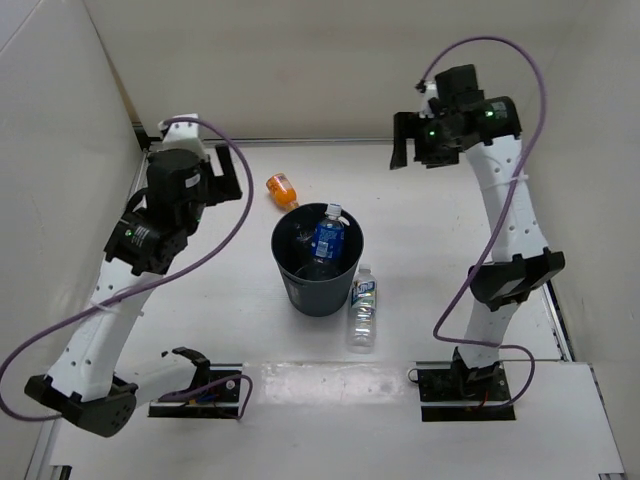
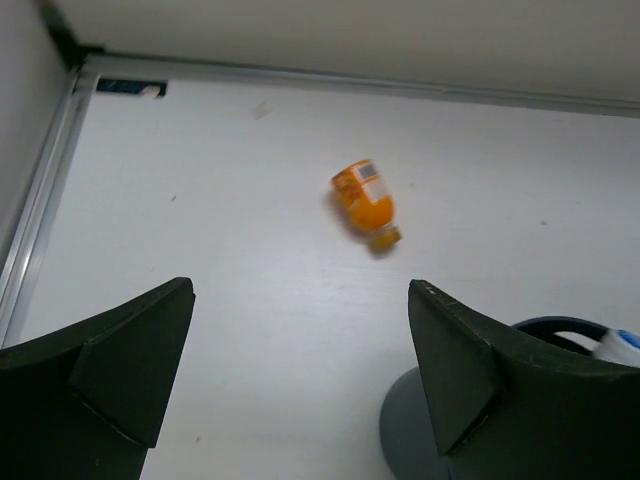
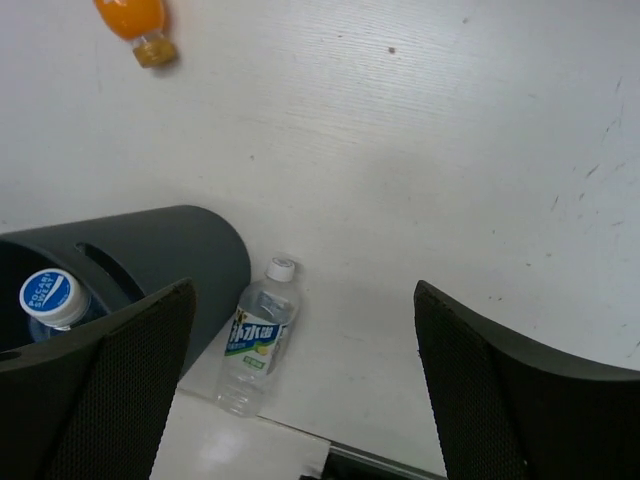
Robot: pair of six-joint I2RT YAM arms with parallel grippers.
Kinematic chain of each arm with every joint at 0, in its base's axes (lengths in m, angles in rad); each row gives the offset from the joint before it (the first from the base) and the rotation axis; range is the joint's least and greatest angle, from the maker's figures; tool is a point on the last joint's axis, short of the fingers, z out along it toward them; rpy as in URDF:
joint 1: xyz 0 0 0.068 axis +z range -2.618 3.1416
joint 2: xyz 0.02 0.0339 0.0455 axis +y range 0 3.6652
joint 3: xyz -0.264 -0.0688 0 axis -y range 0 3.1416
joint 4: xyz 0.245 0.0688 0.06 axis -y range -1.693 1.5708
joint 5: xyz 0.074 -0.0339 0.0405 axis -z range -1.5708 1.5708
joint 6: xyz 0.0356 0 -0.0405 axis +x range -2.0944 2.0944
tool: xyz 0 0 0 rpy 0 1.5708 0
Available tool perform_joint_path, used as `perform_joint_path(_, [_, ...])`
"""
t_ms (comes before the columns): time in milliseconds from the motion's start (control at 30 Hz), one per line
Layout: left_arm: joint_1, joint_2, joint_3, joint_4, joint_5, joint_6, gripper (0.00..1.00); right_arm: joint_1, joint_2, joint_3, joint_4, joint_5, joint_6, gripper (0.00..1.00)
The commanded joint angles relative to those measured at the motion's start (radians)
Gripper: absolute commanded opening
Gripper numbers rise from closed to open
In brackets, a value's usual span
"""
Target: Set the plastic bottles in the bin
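The dark grey-blue bin [image 1: 317, 290] stands mid-table with the blue-labelled bottle [image 1: 328, 236] and a clear bottle [image 1: 304, 240] inside. The white-blue-labelled bottle [image 1: 363, 308] lies on the table against the bin's right side; it also shows in the right wrist view [image 3: 256, 338]. The short orange bottle [image 1: 282, 190] lies behind the bin; it also shows in the left wrist view [image 2: 366, 203]. My left gripper [image 2: 300, 370] is open and empty, raised left of the bin. My right gripper [image 3: 305, 370] is open and empty, high at the far right.
White walls close the table at the left, back and right. A metal rail [image 2: 40, 215] runs along the left edge. The bin's rim [image 3: 110, 265] lies to the front left of my right gripper. The arm bases [image 1: 465, 385] sit at the near edge.
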Motion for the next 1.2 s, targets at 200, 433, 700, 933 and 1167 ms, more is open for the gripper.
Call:
perform_joint_path(200, [0.399, -0.089, -0.139, -0.268, 0.285, -0.225, 0.99, 0.14, -0.178, 0.158, 0.063, -0.17, -0.368, 0.9])
perform_joint_path(433, [0.471, -0.107, -0.214, -0.238, 0.355, -0.228, 0.99, -0.162, -0.455, -0.443, 0.447, -0.375, 0.011, 0.9])
perform_joint_path(700, [0.476, -0.107, -0.239, -0.223, 0.386, -0.207, 0.99, 0.567, -0.458, -0.528, 0.461, 0.873, -0.465, 0.9])
perform_joint_path(933, [0.477, -0.094, -0.25, -0.231, 0.394, -0.191, 0.99, 0.319, -0.566, -0.798, 0.36, 0.619, -0.167, 0.9])
perform_joint_path(1167, [0.48, -0.139, -0.296, -0.251, 0.383, -0.207, 0.99, 0.11, -0.621, -1.002, 0.346, 0.198, 0.011, 0.9])
